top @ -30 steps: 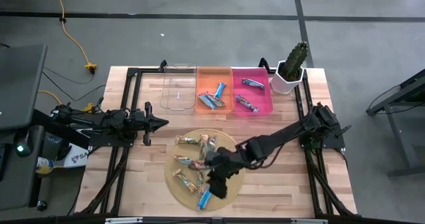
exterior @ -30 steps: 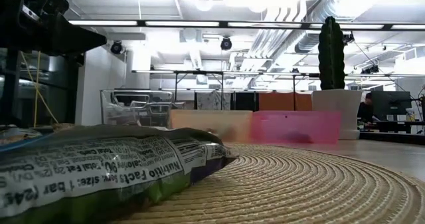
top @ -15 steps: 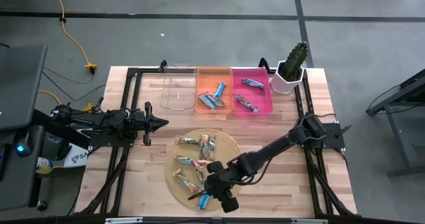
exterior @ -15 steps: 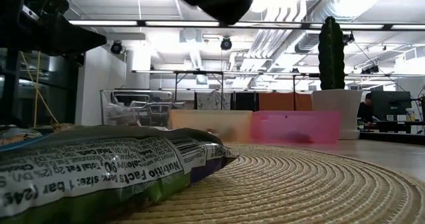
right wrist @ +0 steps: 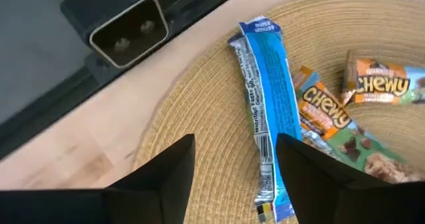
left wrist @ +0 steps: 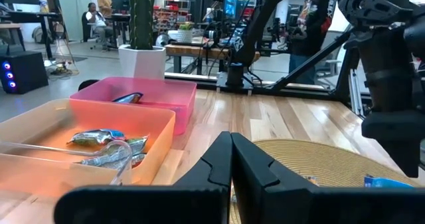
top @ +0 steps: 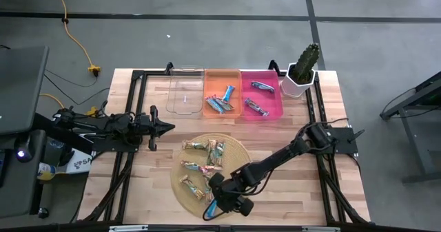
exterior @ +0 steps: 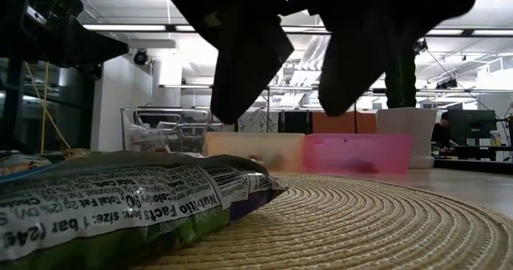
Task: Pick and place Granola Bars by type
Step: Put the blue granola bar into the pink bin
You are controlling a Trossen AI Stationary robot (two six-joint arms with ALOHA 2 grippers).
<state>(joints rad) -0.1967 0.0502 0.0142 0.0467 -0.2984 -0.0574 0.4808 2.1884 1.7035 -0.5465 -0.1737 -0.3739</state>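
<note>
Several foil-wrapped granola bars lie flat on a round woven mat (top: 210, 173): tan ones (top: 207, 149) and one bright blue bar (top: 212, 208) at the mat's near edge. My right gripper (top: 231, 201) hangs open above that blue bar (right wrist: 265, 111). Its two fingers stand on either side of the bar's end and touch nothing; in the low view the right gripper (exterior: 292, 86) is clear of the mat. A bar (exterior: 120, 206) lies close in the low view. My left gripper (top: 165, 127) waits shut at the table's left, left of the mat.
Along the far edge stand a clear bin (top: 185, 94), an orange bin (top: 222, 84) with blue bars, and a pink bin (top: 274, 108) with dark silver-purple bars. A potted cactus (top: 302, 72) stands right of them. Black frame rails (top: 317, 122) run along both sides.
My right gripper has moved toward the table's near edge and down. It went from the middle of the mat to above the blue bar at its near rim. Its open fingers have dropped into the low view from above. The bars have stayed still.
</note>
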